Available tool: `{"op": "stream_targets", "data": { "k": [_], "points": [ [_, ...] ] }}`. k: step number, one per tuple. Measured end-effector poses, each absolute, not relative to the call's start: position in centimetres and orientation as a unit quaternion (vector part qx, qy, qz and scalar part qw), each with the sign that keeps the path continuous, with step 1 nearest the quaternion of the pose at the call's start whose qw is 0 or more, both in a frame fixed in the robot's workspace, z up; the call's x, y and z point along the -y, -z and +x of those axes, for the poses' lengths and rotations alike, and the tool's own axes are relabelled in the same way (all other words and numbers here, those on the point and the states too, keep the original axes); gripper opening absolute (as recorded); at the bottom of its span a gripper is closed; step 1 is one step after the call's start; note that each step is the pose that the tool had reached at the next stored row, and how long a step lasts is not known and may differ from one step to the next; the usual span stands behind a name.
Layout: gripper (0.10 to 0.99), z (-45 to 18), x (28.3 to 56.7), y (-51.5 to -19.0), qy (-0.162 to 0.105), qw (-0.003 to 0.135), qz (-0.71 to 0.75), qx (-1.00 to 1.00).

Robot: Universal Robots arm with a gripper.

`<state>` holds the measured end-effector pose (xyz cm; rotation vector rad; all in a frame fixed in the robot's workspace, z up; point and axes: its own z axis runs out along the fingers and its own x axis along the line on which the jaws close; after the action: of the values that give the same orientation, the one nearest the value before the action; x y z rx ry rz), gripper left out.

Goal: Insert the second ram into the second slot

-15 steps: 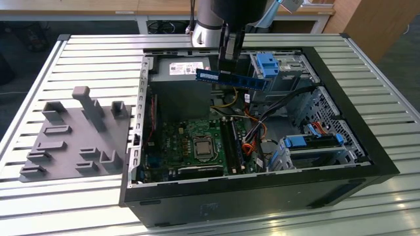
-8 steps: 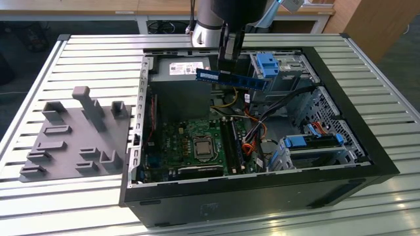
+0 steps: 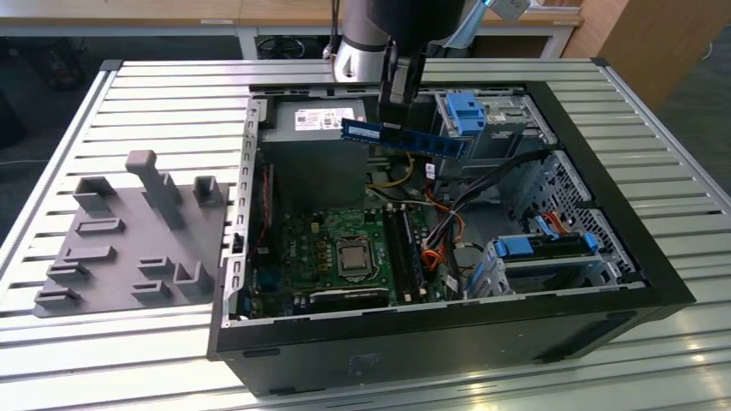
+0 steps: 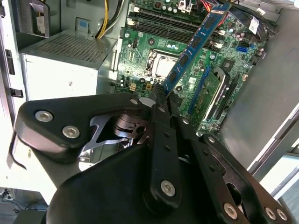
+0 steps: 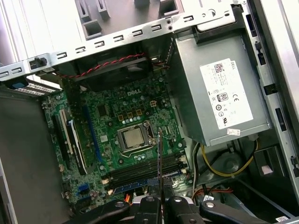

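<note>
Hand [image 3: 396, 111] pinching the second ram [image 3: 402, 137] above open computer case [image 3: 457, 312], power supply [image 3: 306, 145] beside, cables [image 3: 440, 229] beside motherboard [image 3: 325, 233]

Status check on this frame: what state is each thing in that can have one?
Black computer case: on its side, open.
Thin blue ram stick: gripped near its middle, in the air over the case, not in a slot.
Black gripper: shut on the stick.
Silver processor: uncovered.
</note>
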<state>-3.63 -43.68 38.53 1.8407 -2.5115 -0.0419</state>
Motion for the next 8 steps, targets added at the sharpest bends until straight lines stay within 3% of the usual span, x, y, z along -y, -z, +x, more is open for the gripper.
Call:
{"op": "stream_targets", "data": {
  "k": [8],
  "points": [
    [0.137,-3.63,43.68,-38.53,0.014,0.014,0.586,0.81]
  ]
}}
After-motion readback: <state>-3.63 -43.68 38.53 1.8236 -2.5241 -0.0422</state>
